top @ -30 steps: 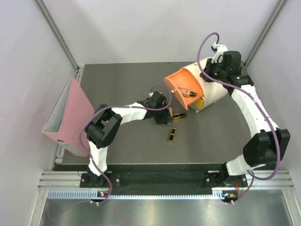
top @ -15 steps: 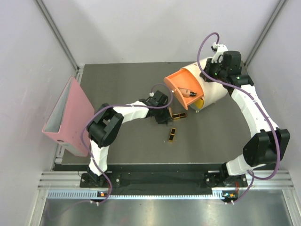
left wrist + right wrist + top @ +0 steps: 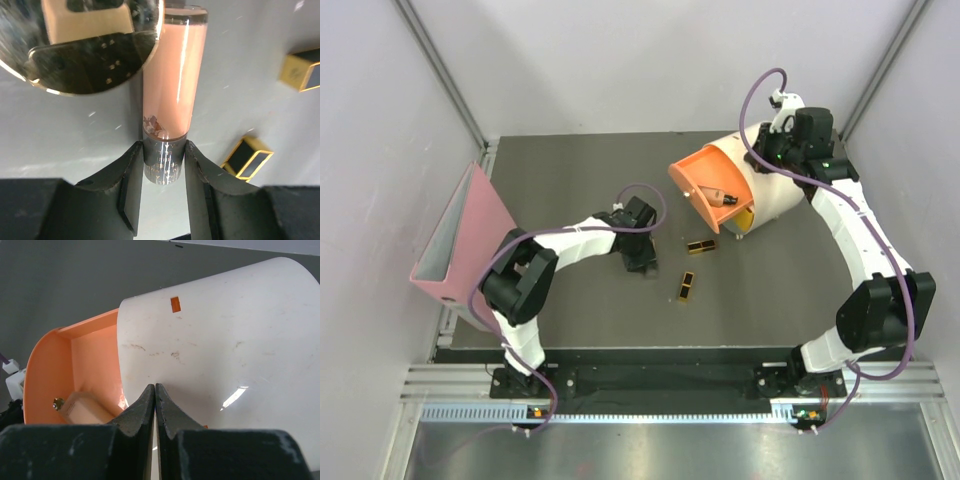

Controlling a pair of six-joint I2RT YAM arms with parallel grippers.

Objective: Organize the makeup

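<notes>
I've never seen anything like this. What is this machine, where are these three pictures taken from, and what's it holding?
Two white robot arms stand at a table's near edge. The overhead picture shows both; the other two come from cameras on their wrists. The left gripper pinches a peach tube by its dark end, beside a shiny round compact. Two black-and-gold cases lie on the table. The right gripper, shut and empty, is at a cream box whose open orange drawer holds a second tube. A pink binder stands left.
</notes>
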